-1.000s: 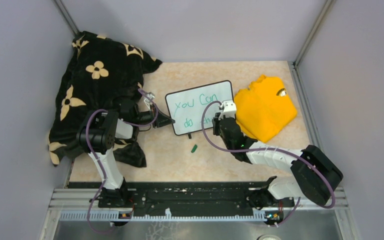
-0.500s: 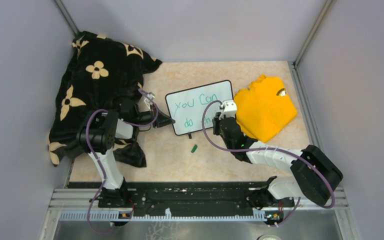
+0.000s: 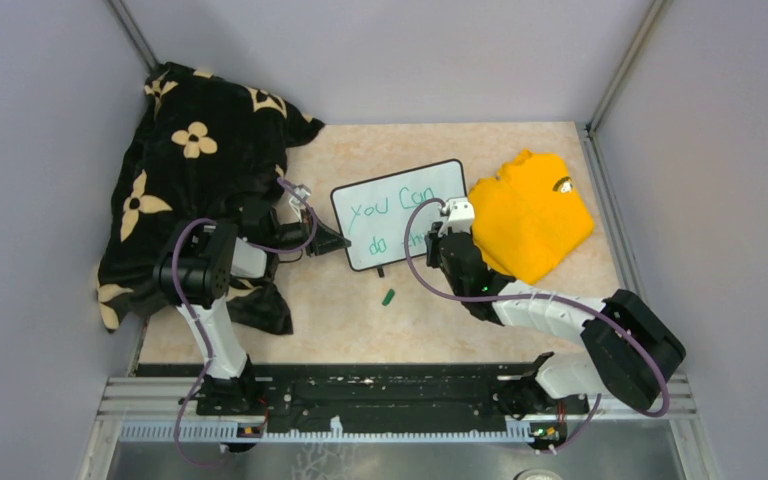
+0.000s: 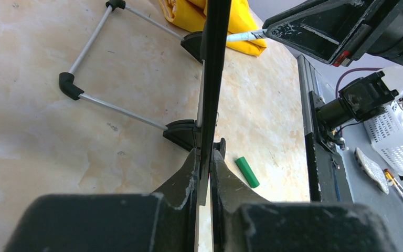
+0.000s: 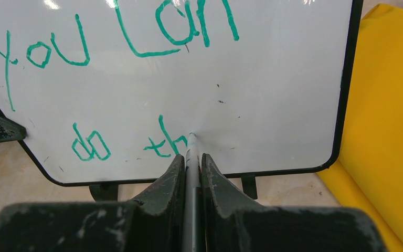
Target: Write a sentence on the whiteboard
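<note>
Pinching the whiteboard (image 3: 400, 212) by its left edge with the left gripper (image 4: 205, 153), touching its face with a marker (image 5: 192, 140) clenched in the right gripper (image 5: 192, 158)

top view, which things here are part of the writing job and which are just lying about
In the job: whiteboard, clamped at its edge by the left gripper; marker, held by the right gripper, tip on the board.
Lying about: small green cap, yellow shirt, black flowered cloth.

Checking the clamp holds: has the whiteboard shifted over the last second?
No; the whiteboard sits where it was, with the same gap to the yellow shirt.
</note>
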`<control>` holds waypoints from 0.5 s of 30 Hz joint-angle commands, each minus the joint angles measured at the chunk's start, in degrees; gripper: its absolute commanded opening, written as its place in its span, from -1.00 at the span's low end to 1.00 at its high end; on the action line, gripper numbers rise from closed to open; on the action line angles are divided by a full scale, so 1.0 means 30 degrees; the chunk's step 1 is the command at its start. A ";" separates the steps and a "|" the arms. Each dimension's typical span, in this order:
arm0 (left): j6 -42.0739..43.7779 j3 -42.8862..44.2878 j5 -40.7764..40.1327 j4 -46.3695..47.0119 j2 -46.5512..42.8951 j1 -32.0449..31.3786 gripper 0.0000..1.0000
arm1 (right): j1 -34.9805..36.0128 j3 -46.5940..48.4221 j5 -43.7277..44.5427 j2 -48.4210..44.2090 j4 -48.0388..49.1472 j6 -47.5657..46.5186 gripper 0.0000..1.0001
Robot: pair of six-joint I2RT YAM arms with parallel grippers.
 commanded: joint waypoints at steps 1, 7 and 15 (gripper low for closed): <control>0.0460 -0.0069 -0.0400 -0.1669 0.0376 -0.0274 -1.00 | -0.0285 0.0982 0.0336 -0.0066 0.0729 0.0060 -1.00; 0.0449 -0.0042 -0.0414 -0.1661 0.0403 -0.0288 -1.00 | -0.0289 0.0709 0.0224 0.0024 0.0597 0.0131 -1.00; 0.0409 -0.0037 -0.0419 -0.1671 0.0381 -0.0308 -1.00 | -0.0290 0.0342 -0.0014 -0.0107 0.0177 0.0189 -1.00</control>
